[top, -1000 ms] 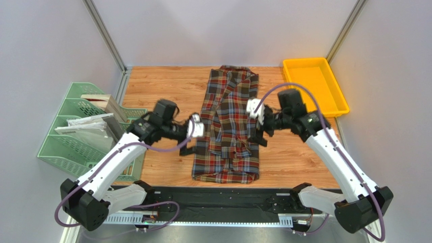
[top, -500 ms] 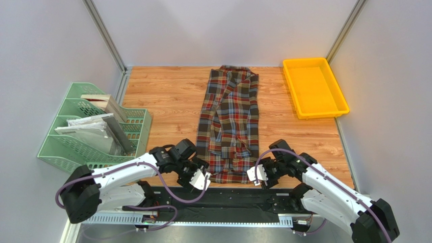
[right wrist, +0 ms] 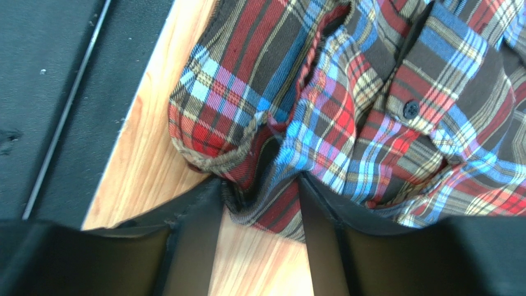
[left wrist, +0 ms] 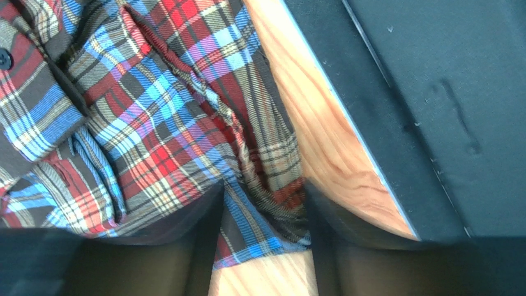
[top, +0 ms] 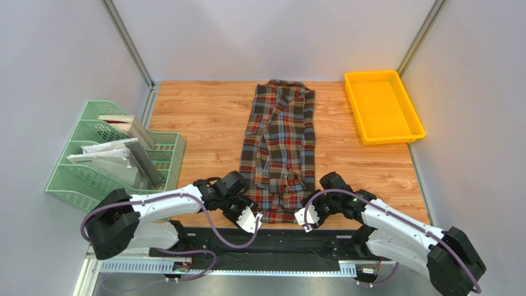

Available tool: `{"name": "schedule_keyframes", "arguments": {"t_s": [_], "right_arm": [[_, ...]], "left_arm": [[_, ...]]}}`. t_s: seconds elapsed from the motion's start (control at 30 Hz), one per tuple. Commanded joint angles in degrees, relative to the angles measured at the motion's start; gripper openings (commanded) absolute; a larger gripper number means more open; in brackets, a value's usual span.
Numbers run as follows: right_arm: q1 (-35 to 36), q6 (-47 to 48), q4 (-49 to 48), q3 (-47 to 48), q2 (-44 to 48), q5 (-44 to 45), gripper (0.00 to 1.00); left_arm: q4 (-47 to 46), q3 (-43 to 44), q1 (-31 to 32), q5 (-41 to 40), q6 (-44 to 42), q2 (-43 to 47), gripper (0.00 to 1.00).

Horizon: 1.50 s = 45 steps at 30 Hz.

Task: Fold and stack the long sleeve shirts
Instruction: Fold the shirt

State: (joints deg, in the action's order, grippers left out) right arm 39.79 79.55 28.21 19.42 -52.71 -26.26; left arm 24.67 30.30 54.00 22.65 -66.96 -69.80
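Note:
The long sleeve shirt (top: 281, 135), a brown, red, blue and cream plaid flannel, lies lengthwise down the middle of the wooden table, collar at the far end. My left gripper (top: 253, 217) is at its near left hem corner. In the left wrist view the jaws stand half closed either side of that corner (left wrist: 260, 191), and the cloth (left wrist: 154, 123) lies bunched across the gap. My right gripper (top: 304, 217) is at the near right hem corner. There the fingers press a bunched ridge of hem (right wrist: 259, 185), with the buttoned front (right wrist: 383, 92) beyond.
An empty yellow tray (top: 384, 106) sits at the far right. A green file rack (top: 111, 160) holding books and papers stands at the left. A black mat (top: 278, 242) runs along the near table edge, just on the near side of both grippers. Grey walls close in three sides.
Both arms swung from the shirt's mid sides down to its near hem corners. Both pairs of jaws narrowed from wide open onto the cloth.

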Motion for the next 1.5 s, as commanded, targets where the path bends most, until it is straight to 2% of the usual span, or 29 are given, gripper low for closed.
{"name": "schedule_keyframes", "arguments": {"t_s": [0.0,0.03,0.07,0.1,0.13,0.17,0.2,0.3,0.37,0.43,0.57,0.73,1.13,1.23,1.3,1.47], "right_arm": [[0.6,1.0,-3.3,-2.5,-2.7,3.0,0.46],[0.6,0.5,-3.7,-2.4,-2.9,3.1,0.36],[0.6,-0.4,-3.3,-2.2,-2.9,2.9,0.30],[0.6,-0.9,-2.7,-1.7,-2.8,3.0,0.23],[0.6,-1.4,-2.2,-1.3,-2.2,3.1,0.08],[1.0,-3.1,-1.8,-1.1,-1.6,4.2,0.02],[1.2,-3.9,-1.1,-0.4,-0.8,4.5,0.00],[1.4,-6.2,4.8,1.1,4.2,3.8,0.00],[2.7,-7.6,10.3,2.5,9.3,3.7,0.00],[4.1,-9.1,13.8,3.3,12.9,3.8,0.00],[5.9,-10.7,21.3,4.7,19.7,3.8,0.00],[6.3,-14.8,22.7,6.6,20.1,5.0,0.00],[6.3,-16.7,21.2,9.2,19.0,3.1,0.00],[6.3,-17.7,19.5,11.4,18.6,6.2,0.00],[5.6,-17.8,17.9,13.2,16.9,7.8,0.00],[-6.9,-14.5,13.5,25.1,4.2,-0.4,0.00]], "left_arm": [[-0.9,0.3,0.1,-2.3,-0.4,-2.2,0.42],[-1.0,0.4,0.1,-2.6,0.0,-2.4,0.35],[-1.3,0.6,0.1,-2.8,0.7,-2.5,0.17],[-1.5,0.9,0.1,-3.0,1.6,-2.6,0.09],[-1.3,1.2,0.1,-3.1,2.2,-2.5,0.02],[-0.5,2.2,0.1,-2.9,2.7,-2.1,0.00],[2.2,2.7,0.1,-1.7,2.9,-1.6,0.00],[7.6,4.1,1.8,-0.8,3.7,2.8,0.00],[10.7,4.7,5.9,-1.2,4.8,6.9,0.00],[14.6,5.1,9.6,-0.8,8.4,9.7,0.00],[18.0,6.4,12.0,0.5,14.0,14.8,0.00],[19.1,7.8,11.9,-1.4,16.8,15.0,0.00],[16.9,10.2,11.8,-2.1,18.4,14.2,0.00],[18.2,13.3,8.8,-0.9,17.4,13.6,0.00],[19.3,15.8,4.0,0.8,15.6,12.4,0.00],[20.4,28.0,-7.5,4.9,9.3,1.7,0.00]]}}
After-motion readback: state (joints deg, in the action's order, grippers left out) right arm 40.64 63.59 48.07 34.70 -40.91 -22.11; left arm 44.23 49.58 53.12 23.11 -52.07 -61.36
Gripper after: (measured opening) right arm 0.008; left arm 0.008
